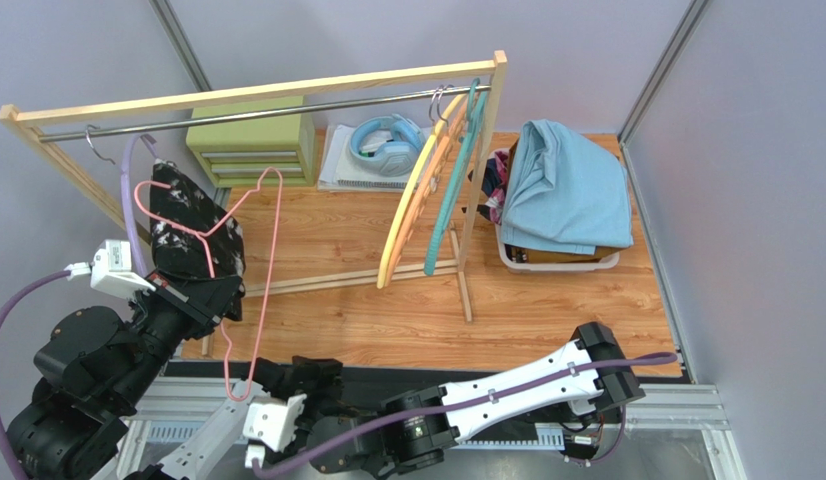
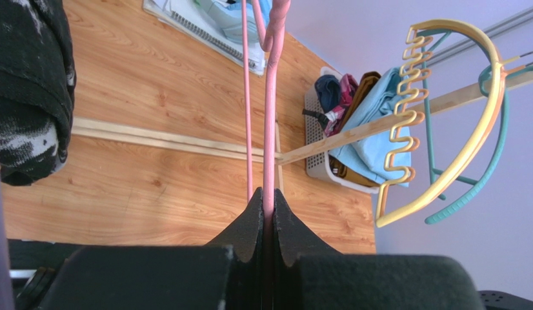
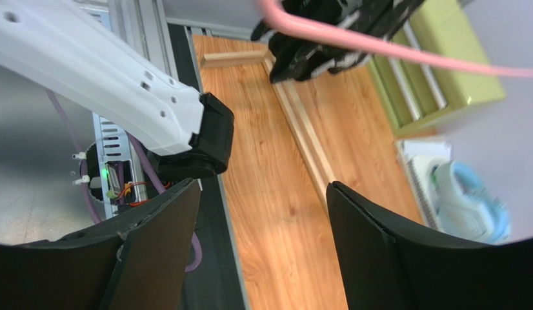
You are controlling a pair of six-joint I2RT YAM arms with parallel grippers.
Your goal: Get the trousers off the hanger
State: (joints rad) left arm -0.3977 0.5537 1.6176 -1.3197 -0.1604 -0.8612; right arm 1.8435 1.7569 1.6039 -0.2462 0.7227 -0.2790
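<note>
Left fingers (image 2: 253,223) are clamped shut on the pink hanger (image 1: 272,240); the right gripper (image 3: 264,184) is held apart, empty, to the near right. The black speckled trousers (image 1: 192,230) are hung just beyond the left gripper (image 1: 225,298), lengthwise far-to-near. The wooden rack (image 1: 257,90) is close behind, and the basket (image 1: 557,262) is piled far right.

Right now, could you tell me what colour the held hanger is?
The hanger is pink, clearest in the left wrist view.

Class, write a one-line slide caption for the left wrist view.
Left gripper shut on the pink hanger, black speckled trousers at left.
</note>
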